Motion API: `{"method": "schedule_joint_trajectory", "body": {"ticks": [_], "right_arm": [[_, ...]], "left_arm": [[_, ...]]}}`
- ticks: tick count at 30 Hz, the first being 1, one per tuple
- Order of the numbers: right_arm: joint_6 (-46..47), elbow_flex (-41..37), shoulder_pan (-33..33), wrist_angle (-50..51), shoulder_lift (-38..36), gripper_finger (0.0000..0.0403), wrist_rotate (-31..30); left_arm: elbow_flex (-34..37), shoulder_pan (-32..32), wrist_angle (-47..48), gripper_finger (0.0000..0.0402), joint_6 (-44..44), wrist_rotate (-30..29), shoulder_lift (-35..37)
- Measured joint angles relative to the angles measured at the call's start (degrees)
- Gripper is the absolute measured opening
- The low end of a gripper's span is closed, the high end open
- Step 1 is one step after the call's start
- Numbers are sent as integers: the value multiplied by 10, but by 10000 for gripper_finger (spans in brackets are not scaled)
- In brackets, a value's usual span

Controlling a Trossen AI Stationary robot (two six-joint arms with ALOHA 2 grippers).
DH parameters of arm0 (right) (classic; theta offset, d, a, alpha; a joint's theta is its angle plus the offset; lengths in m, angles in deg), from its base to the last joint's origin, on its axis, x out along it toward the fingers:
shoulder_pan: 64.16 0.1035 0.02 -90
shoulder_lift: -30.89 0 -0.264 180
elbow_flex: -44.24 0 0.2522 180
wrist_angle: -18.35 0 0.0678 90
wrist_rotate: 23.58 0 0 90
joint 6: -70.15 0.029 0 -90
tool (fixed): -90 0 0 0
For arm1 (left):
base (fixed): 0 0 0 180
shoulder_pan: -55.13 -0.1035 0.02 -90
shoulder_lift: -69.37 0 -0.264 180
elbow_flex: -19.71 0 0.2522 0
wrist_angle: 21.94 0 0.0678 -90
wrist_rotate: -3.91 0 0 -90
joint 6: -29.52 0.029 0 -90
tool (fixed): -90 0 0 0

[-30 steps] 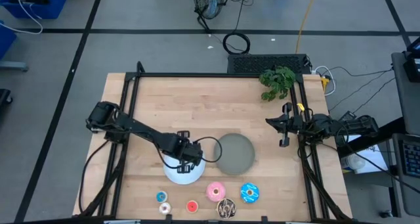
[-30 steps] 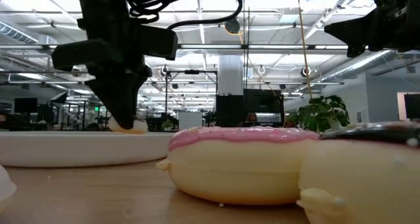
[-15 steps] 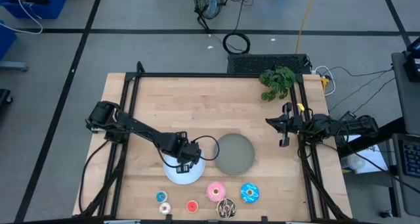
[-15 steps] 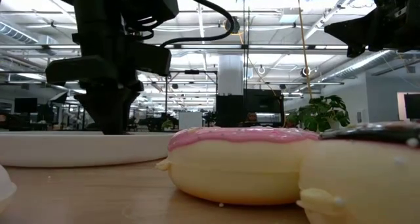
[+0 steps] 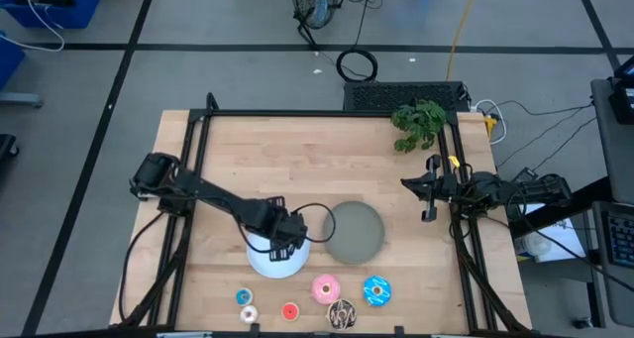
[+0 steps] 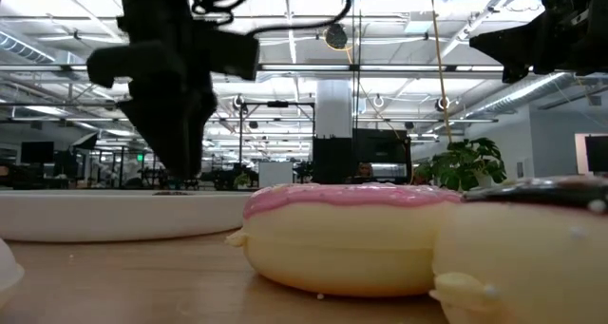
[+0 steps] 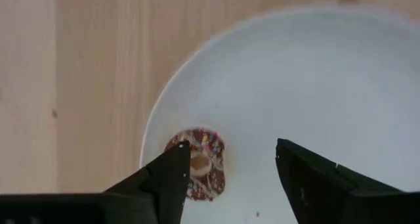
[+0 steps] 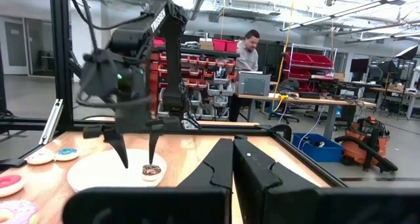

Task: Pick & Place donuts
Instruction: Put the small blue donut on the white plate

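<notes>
My left gripper (image 7: 230, 168) hangs open over the tiny brown donut (image 7: 197, 165), lying flat near the white plate's (image 7: 328, 86) edge.

My right gripper (image 8: 233, 159) is closed.

A light wooden table (image 5: 297, 169) is carrying a white plate (image 5: 280, 266) and a grey plate (image 5: 355, 231) side by side, a green plant (image 5: 418, 123) sitting near its far right corner, and six donuts (image 5: 325, 289) lying along the near edge.
</notes>
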Motion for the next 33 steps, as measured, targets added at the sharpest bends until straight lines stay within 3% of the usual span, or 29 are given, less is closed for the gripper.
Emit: {"method": "schedule_joint_trajectory", "body": {"ticks": [6,11,22,30,33], "right_arm": [[0,0,0,0,0,0,0],[0,0,0,0,0,0,0],[0,0,0,0,0,0,0],[0,0,0,0,0,0,0],[0,0,0,0,0,0,1]], "left_arm": [[-70,18,69,229,-8,-8,0],[-123,38,123,199,-91,77,0],[-139,160,167,14,-163,89,0],[-134,270,165,8,-286,68,0],[-124,304,167,5,-374,50,0]]}}
